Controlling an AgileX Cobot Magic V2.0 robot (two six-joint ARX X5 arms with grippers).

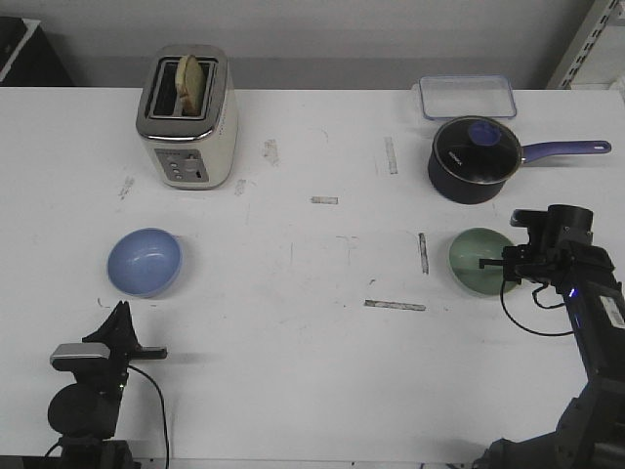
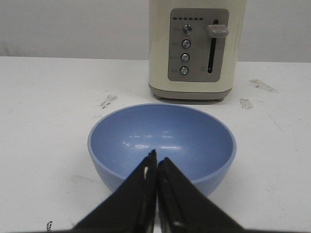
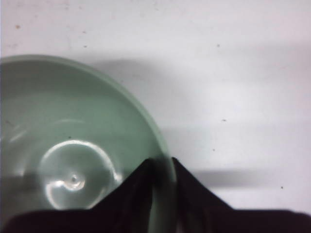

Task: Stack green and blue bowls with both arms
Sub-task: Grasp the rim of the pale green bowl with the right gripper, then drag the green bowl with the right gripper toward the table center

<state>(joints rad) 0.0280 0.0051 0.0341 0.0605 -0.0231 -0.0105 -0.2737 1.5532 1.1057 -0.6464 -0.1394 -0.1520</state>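
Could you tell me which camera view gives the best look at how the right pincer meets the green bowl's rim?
The right wrist view: the right pincer straddles the green bowl rim, one finger inside, one outside. The front view shows only the arm's bulk at the bowl's right edge. The left wrist view shows neither.

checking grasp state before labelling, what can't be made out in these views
- Right gripper on the green bowl rim: right wrist view blurred, contact unclear.
- Left gripper: its fingers hide the blue bowl near rim in the left wrist view.
- Saucepan contents: dark lid hides them, front view.
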